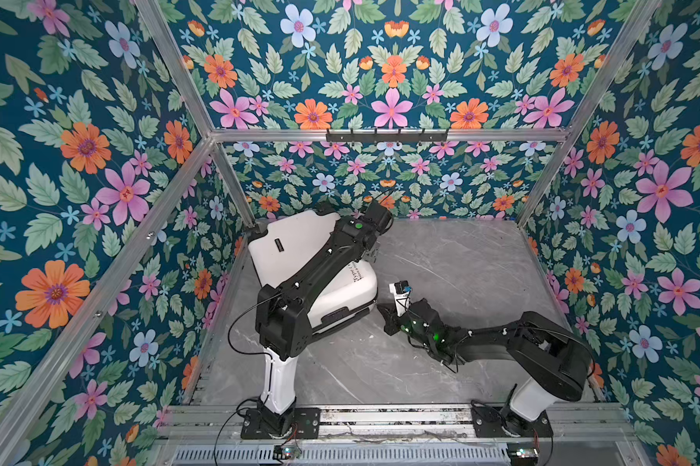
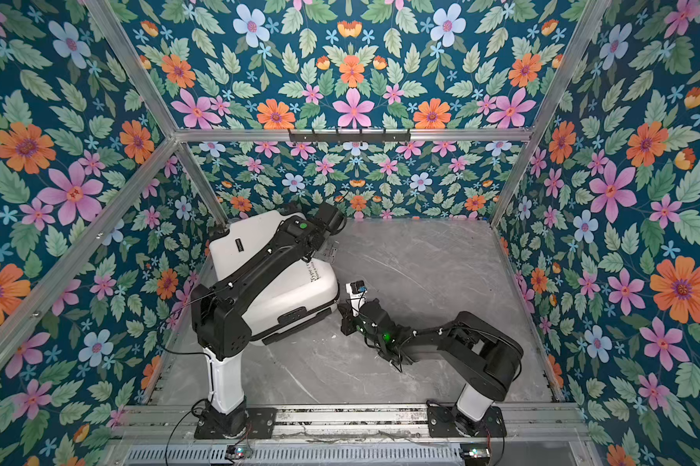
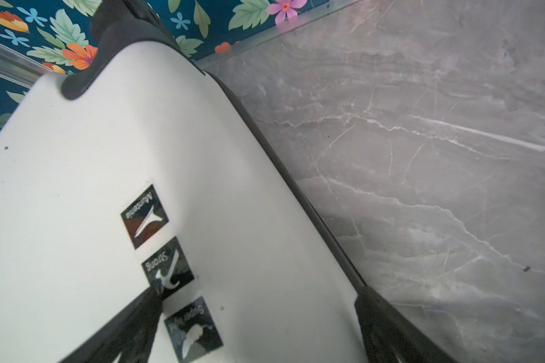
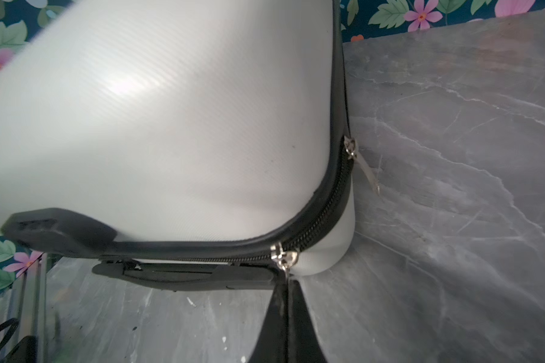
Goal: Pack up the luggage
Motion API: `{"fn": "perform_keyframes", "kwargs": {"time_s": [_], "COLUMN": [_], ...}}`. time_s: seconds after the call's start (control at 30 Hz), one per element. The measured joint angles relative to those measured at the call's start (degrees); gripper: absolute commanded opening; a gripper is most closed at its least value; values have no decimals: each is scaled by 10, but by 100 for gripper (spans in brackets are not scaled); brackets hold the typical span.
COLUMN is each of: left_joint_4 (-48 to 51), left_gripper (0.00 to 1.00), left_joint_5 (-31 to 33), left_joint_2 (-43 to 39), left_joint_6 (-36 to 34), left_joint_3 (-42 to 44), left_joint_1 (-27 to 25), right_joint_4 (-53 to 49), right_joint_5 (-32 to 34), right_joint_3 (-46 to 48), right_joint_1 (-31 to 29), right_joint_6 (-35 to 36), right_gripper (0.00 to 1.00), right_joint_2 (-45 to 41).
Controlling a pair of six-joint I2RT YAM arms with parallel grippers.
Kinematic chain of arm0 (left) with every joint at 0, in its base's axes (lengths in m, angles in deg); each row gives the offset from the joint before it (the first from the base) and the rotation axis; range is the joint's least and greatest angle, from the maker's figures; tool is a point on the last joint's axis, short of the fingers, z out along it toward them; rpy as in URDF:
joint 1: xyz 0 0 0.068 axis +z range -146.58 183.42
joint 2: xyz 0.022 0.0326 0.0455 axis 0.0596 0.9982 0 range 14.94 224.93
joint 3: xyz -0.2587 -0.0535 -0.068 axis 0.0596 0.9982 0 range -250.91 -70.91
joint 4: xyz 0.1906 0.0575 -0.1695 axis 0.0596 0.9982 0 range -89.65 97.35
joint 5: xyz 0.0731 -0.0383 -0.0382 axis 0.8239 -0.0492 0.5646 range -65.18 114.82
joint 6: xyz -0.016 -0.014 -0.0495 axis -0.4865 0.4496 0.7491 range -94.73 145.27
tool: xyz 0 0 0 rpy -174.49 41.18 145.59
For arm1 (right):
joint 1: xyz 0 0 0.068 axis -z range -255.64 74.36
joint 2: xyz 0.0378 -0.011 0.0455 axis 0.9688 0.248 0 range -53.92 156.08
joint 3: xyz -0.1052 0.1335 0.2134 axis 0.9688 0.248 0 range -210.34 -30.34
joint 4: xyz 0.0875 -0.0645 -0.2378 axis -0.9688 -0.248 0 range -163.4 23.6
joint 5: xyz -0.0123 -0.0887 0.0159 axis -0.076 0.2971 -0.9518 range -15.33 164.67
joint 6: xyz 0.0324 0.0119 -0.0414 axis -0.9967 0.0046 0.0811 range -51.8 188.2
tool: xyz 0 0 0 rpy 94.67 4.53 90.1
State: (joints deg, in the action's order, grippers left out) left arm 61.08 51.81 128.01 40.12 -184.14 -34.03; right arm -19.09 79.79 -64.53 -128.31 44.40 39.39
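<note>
Luggage (image 1: 291, 258): right fingers (image 4: 283, 314) pressed together on a zipper pull (image 4: 285, 272) at the shell's corner. Left fingers (image 3: 133, 327) spread wide over the white shell, gripping nothing. Lies closed on the counter (image 1: 461, 262), far left, close by the wall. Judged stiff, slick, probably light; best taken by pull or side handle (image 4: 186, 276). Contents hidden. Zip progress unclear. Shell middle covered by left arm in both top views.
</note>
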Motion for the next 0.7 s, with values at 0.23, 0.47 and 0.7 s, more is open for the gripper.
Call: {"fn": "perform_keyframes", "kwargs": {"time_s": [0.23,0.47,0.7], "left_joint_4": [3,-43,-33], "left_gripper": [86,81,86], "left_joint_5": [34,46,46], "left_joint_2": [-16,-58,-60], "left_joint_6": [4,16,20], "left_joint_3": [60,131,132], "left_joint_1": [-22,-28,-28], "right_joint_4": [-2,5,48], "right_joint_5": [-9,12,-37], "right_joint_3": [14,41,61], "right_joint_1": [-55,-23,36], "right_joint_6": [14,-16,-53], "right_gripper": [0,0,50], "right_joint_2": [-31,-9,45]}}
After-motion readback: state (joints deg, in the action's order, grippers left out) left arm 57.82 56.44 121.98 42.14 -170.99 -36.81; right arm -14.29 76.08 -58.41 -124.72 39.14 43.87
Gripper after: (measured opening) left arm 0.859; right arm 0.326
